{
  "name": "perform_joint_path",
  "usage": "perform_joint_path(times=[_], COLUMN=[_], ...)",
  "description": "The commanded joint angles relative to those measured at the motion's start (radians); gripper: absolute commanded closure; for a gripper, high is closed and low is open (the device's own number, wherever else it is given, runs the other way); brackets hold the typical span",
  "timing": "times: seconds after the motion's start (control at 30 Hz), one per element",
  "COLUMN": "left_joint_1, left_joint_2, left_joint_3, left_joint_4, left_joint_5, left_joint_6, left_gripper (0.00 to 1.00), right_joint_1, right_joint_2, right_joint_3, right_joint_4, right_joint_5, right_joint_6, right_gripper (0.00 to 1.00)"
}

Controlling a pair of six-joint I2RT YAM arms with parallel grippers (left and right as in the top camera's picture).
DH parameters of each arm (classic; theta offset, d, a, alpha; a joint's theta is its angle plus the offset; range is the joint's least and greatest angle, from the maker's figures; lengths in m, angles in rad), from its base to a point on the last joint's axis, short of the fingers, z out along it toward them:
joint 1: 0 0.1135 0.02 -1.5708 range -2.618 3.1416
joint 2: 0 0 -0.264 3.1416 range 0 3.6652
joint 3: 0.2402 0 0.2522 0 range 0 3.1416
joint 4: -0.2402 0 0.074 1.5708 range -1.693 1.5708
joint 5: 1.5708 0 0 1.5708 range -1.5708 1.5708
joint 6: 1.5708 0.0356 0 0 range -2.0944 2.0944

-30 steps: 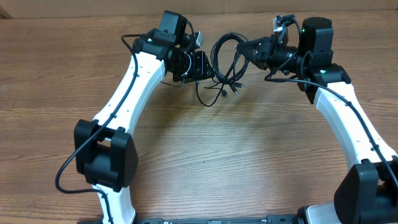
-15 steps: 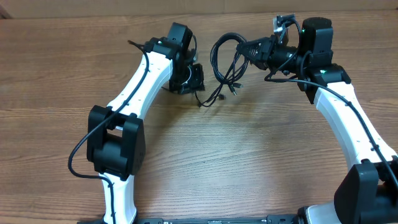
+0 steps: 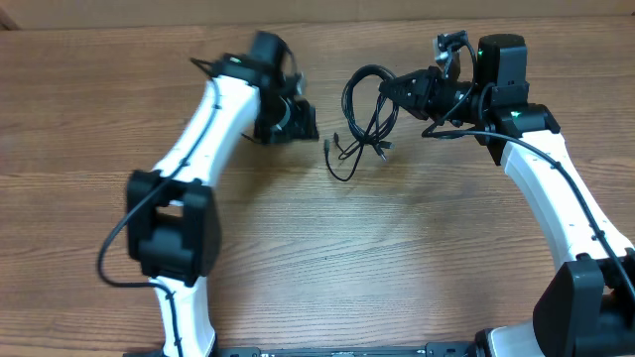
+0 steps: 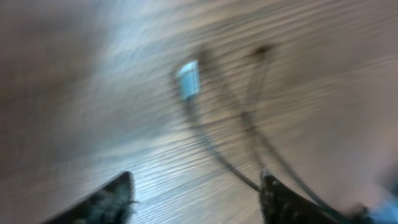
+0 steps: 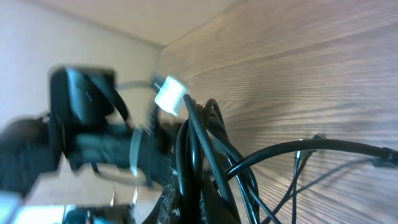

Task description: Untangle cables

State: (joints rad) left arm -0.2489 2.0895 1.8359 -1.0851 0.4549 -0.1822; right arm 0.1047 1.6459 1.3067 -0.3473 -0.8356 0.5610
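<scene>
The cables (image 3: 363, 109) are a bundle of thin black cords hanging in loops near the table's far middle. My right gripper (image 3: 399, 89) is shut on the top of the bundle and holds it up; loose ends with small plugs hang above the wood. In the right wrist view the cords (image 5: 205, 155) run between the jaws (image 5: 208, 208). My left gripper (image 3: 310, 121) is open and empty, left of the bundle and apart from it. The blurred left wrist view shows its two fingertips (image 4: 196, 199) wide apart above the wood, with a silver plug (image 4: 188, 79) and strands beyond.
The wooden table (image 3: 327, 248) spreads in front of both arms. The left arm (image 3: 213, 119) reaches up the left side and the right arm (image 3: 556, 188) up the right. A wall borders the table's far edge.
My left gripper has let go of the cords and pulled back to the left. One strand hangs loose from the bundle. The right gripper still holds the bundle in about the same place.
</scene>
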Motion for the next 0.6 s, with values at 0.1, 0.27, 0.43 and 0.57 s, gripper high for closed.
perform_joint_path(times=[0.1,0.27,0.43,0.57], left_joint_1=[0.085,0.084,0.086,0.086], left_joint_2=[-0.082,-0.077,-0.075,-0.075], left_joint_3=[0.059,0.058,0.058,0.058], left_joint_4=[0.049,0.162,0.224,0.218], left_joint_5=[0.355,0.424,0.562,0.674], left_joint_6=[0.259,0.257,0.278,0.364], left_gripper=[0.13,0.12,0.12,0.15], right_joint_1=[0.019,0.04,0.04,0.04], right_joint_2=[-0.003,-0.003,-0.003,-0.003], right_joint_3=[0.037,0.037,0.037,0.037], right_joint_4=[0.089,0.107,0.108,0.11], right_joint_5=[-0.256,-0.266,-0.278,-0.285], right_joint_6=[-0.098,-0.037,-0.034,-0.034], right_gripper=[0.96,0.96,0.96,0.96])
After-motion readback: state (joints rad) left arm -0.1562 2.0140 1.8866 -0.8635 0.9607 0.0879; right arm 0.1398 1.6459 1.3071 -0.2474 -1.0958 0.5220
